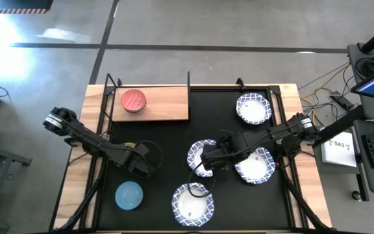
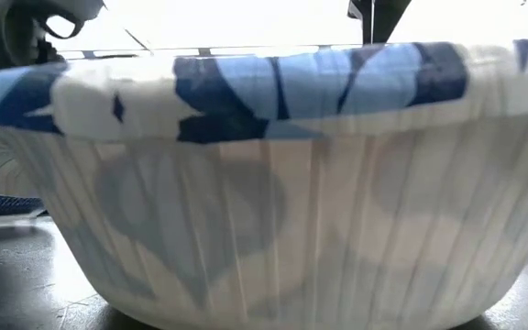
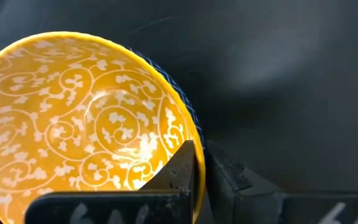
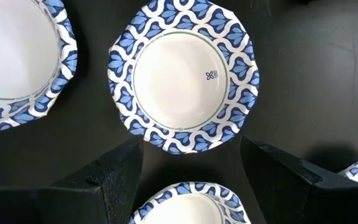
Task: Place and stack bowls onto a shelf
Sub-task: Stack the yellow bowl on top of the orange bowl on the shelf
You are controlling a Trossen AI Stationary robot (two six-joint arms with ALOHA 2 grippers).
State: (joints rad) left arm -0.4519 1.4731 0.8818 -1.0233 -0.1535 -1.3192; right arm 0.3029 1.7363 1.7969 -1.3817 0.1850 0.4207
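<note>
A yellow bowl with white scrollwork stands mouth up on the black mat, and my left gripper is shut on its rim. In the high view my left gripper is at the mat's left part, and the arm covers most of that bowl. A red bowl stands on the light-wood shelf at the far left. My right gripper hangs open above a white blue-rimmed bowl at the mat's middle, touching nothing. My left gripper pinches the yellow bowl's rim, with one finger inside the bowl and the other finger outside its wall. The fingers come from above, pointing down. The bowl is level, mouth up; whether its foot is off the mat does not show.
A blue bowl stands near the mat's front left. Other white blue-rimmed bowls stand at the far right, the right and the front middle; the last fills the low view. Thin black posts rise at the shelf's edges.
</note>
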